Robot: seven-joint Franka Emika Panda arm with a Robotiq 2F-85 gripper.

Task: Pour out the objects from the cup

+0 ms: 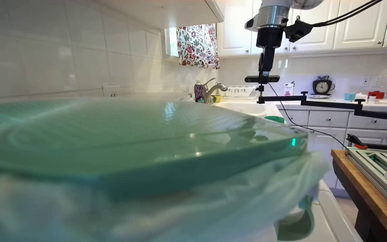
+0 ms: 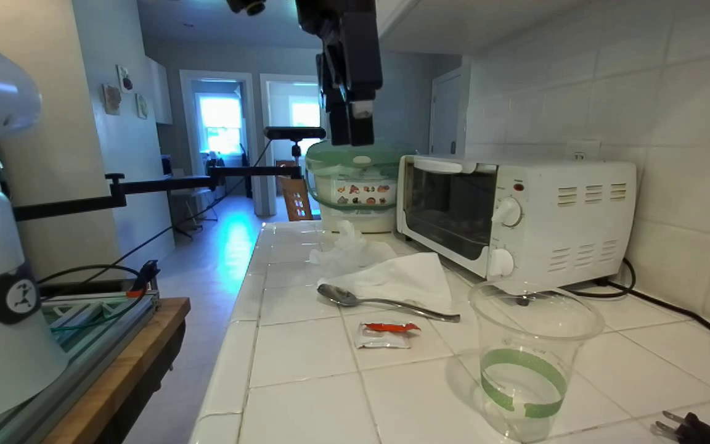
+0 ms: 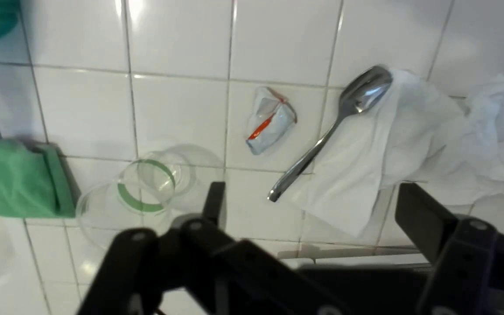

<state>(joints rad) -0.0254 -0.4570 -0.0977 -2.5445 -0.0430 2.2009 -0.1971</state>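
Gripper (image 3: 315, 203) is held spread and empty, well above the counter (image 2: 306, 401) where the cup (image 2: 530, 370) is set upright; being see-through, the cup could be misjudged on approach and toppled.

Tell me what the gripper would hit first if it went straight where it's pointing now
Likely the white napkin or the spoon handle at its edge: in the wrist view, both appear ahead of the open gripper, which points down. Depth is unclear, so I can't tell which first.
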